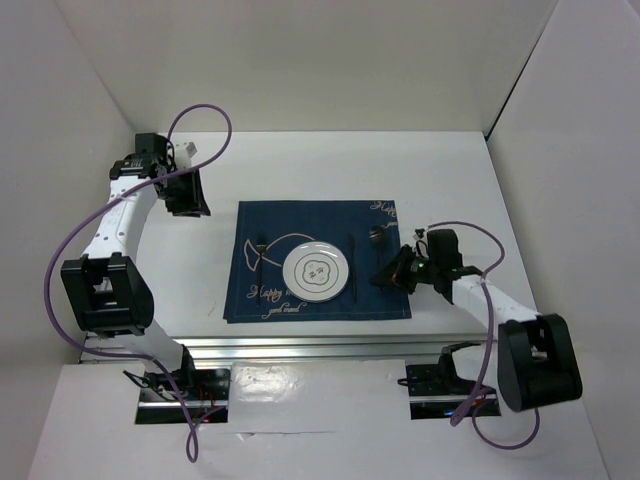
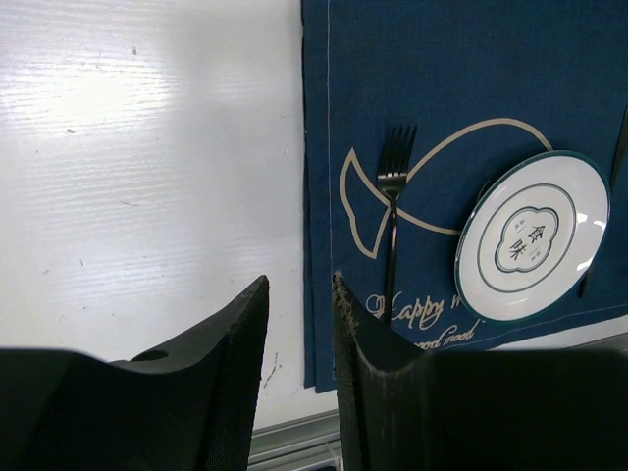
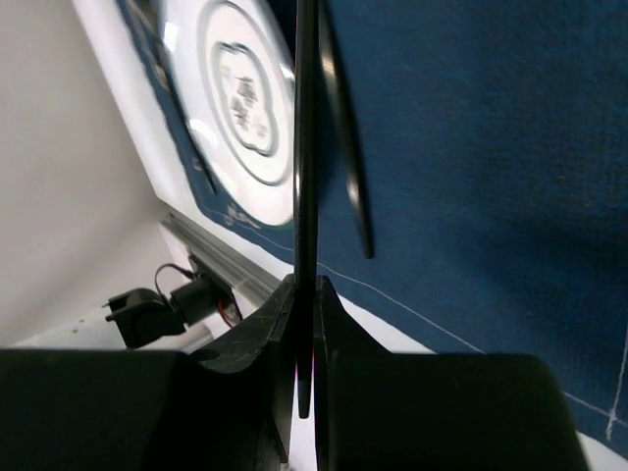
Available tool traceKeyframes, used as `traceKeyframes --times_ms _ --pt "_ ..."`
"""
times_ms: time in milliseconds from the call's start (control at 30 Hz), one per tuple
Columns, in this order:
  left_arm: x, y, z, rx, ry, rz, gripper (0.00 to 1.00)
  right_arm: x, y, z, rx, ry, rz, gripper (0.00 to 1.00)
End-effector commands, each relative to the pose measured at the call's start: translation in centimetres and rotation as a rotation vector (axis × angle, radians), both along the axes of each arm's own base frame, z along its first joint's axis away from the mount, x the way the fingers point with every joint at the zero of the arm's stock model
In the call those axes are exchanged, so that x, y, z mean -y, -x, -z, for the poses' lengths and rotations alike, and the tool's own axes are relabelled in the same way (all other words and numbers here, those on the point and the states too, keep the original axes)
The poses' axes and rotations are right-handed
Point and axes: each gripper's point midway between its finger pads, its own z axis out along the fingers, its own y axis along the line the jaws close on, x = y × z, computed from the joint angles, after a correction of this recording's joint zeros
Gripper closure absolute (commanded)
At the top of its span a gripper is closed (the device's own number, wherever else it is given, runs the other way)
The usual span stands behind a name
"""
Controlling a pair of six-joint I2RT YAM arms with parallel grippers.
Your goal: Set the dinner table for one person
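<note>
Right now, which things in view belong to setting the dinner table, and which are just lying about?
Job in hand: dinner table; navy placemat; white plate; fork; dark utensil lying right of the plate; thin utensil gripped in the right hand.
Lying about: nothing loose, only the arms' purple cables.

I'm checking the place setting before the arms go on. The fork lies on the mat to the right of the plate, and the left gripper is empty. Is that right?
Not quite. The fork lies to the left of the plate, not to the right, as the top external view shows. The rest holds: it is on the mat, and the left gripper is empty.
</note>
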Motion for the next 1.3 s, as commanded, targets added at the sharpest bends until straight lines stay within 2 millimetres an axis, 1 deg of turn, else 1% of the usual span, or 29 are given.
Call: traceKeyframes --times_ms 0,67,100,133,233,300,333,400,467,533,600,633,667,700,767,800,833,933,1100,1200,1233,1267 --pt "0.0 0.3 -0.1 0.008 0.000 0.015 0.61 -0.8 -1.4 -0.3 0.033 -0.037 -0.066 1.00" --pt "0.0 0.3 -0.1 0.008 0.000 0.015 0.61 -1.0 -1.8 -0.3 0.021 -0.043 -0.073 1.00" --pt "0.0 0.3 -0.1 0.008 0.000 0.015 0.62 -0.9 -2.0 0.2 0.000 -0.033 -0.052 1.00" --pt "0.0 0.1 -0.5 0.019 -0.002 0.015 0.62 -0.6 -2.6 0.1 -0.006 -0.016 -0.025 1.00" --pt "0.0 0.1 -0.5 0.019 -0.002 0.015 0.62 -0.6 -3.3 -0.4 0.007 -0.022 0.001 1.00" --pt "0.0 0.1 -0.7 0.019 -0.002 0.015 0.64 -0.6 -3.3 -0.4 0.007 -0.022 0.001 1.00" --pt "0.0 0.1 -0.7 0.019 -0.002 0.015 0.64 -0.6 -3.2 0.2 -0.017 -0.019 0.001 1.00" --pt "0.0 0.1 -0.7 0.019 -0.002 0.015 0.64 -1.0 -2.9 0.4 -0.029 -0.040 -0.033 1.00" --pt "0.0 0.1 -0.7 0.019 -0.002 0.015 0.64 -1.3 -1.9 1.7 -0.078 -0.062 -0.058 1.00" --pt "0.0 0.1 -0.7 0.019 -0.002 0.015 0.64 -1.4 -2.0 1.8 -0.084 -0.075 -0.059 1.00" --pt "0.0 0.1 -0.7 0.019 -0.002 0.015 0.64 -1.4 -1.6 2.1 -0.103 -0.077 -0.053 1.00" --pt "0.0 0.1 -0.7 0.019 -0.002 0.015 0.64 -1.4 -1.6 2.1 -0.103 -0.077 -0.053 0.99" --pt "0.0 0.1 -0.7 0.019 -0.002 0.015 0.64 -1.2 -1.5 2.2 -0.112 -0.065 -0.042 0.94" --pt "0.0 0.1 -0.7 0.019 -0.002 0.015 0.64 -1.0 -1.4 2.4 -0.122 -0.053 -0.033 0.87" --pt "0.0 0.1 -0.7 0.019 -0.002 0.015 0.64 -1.0 -1.1 2.1 -0.128 -0.052 -0.033 0.67" --pt "-0.1 0.0 -0.4 0.010 0.000 0.015 0.64 -1.0 -1.0 2.1 -0.122 -0.049 -0.038 0.65" --pt "-0.1 0.0 -0.4 0.010 0.000 0.015 0.64 -0.8 -0.6 2.5 -0.133 -0.034 -0.036 0.64" --pt "-0.1 0.0 -0.1 0.001 0.001 0.015 0.64 -0.3 0.4 3.6 -0.176 0.001 -0.033 0.64" --pt "-0.1 0.0 -0.1 0.001 0.001 0.015 0.64 -0.2 1.1 4.2 -0.187 0.002 -0.032 0.63" --pt "-0.1 0.0 -0.1 0.001 0.001 0.015 0.64 -0.2 1.4 4.4 -0.209 -0.002 -0.038 0.57" --pt "-0.1 0.0 -0.1 0.001 0.001 0.015 0.64 -0.4 1.9 4.6 -0.229 0.001 -0.047 0.53" --pt "-0.1 0.0 -0.1 0.001 0.001 0.015 0.64 -0.3 2.2 4.7 -0.241 0.003 -0.046 0.53"
